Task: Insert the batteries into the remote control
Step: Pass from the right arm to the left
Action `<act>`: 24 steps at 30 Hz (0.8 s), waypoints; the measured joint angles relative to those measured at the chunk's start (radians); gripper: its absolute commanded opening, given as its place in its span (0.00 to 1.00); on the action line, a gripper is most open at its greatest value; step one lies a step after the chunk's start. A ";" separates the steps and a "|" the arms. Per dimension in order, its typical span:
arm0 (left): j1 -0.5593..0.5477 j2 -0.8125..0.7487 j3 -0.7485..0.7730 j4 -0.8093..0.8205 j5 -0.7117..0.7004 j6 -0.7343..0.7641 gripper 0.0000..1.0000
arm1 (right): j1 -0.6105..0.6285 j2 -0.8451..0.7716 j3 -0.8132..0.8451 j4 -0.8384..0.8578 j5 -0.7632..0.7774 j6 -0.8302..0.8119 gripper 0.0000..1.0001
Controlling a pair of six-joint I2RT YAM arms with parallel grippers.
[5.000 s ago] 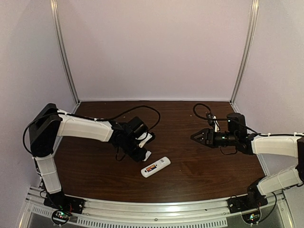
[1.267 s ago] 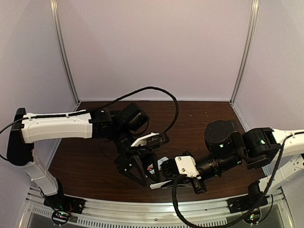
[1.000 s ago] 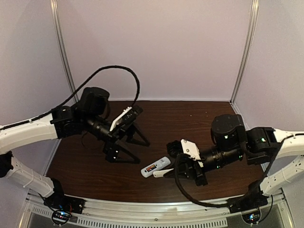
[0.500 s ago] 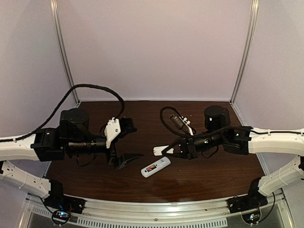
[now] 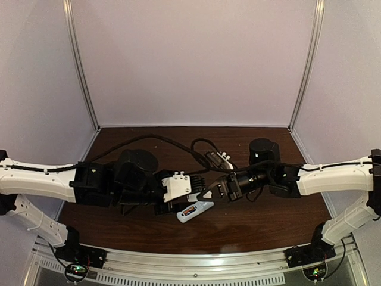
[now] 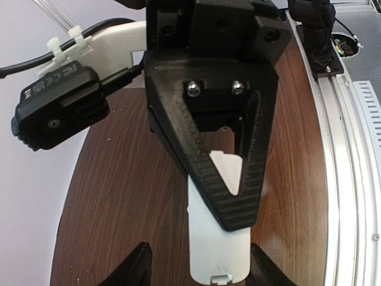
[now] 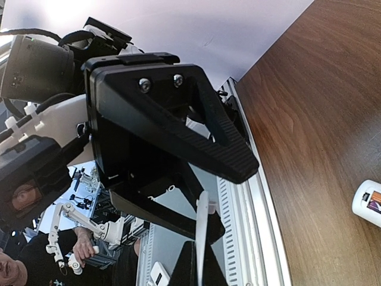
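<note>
The white remote control lies on the table, recess side up, with the batteries in it, one orange and one dark; the right wrist view shows its end. My right gripper is shut on a thin white cover plate, held in the air just above the remote. My left gripper faces it, open, with one finger on each side of the plate's free end. There is a gap on the left side.
The two grippers meet tip to tip above the middle of the dark wooden table. Black cables loop over the table behind them. A metal rail runs along the near edge, and pale walls close in the sides and back.
My left arm has swung right to the centre and its jaws have narrowed around the plate. The right gripper has moved slightly left and down with the plate. The remote has stayed in place.
</note>
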 measured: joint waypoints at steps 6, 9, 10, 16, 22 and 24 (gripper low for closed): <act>0.000 0.051 0.049 -0.025 0.021 0.016 0.34 | 0.000 0.015 -0.003 0.049 -0.021 0.034 0.00; -0.001 0.064 0.052 -0.033 0.032 0.018 0.26 | -0.001 0.020 -0.007 0.066 -0.026 0.040 0.00; -0.001 0.066 0.053 -0.037 0.033 0.016 0.24 | -0.001 0.023 -0.008 0.068 -0.029 0.041 0.00; -0.001 0.068 0.063 -0.051 0.040 -0.011 0.14 | -0.022 0.031 -0.014 0.100 -0.042 0.058 0.28; 0.047 0.072 0.068 -0.112 0.080 -0.121 0.12 | -0.182 -0.001 -0.076 0.099 -0.015 0.077 0.41; 0.085 0.075 0.068 -0.142 0.115 -0.180 0.12 | -0.236 -0.016 -0.094 0.075 0.015 0.076 0.41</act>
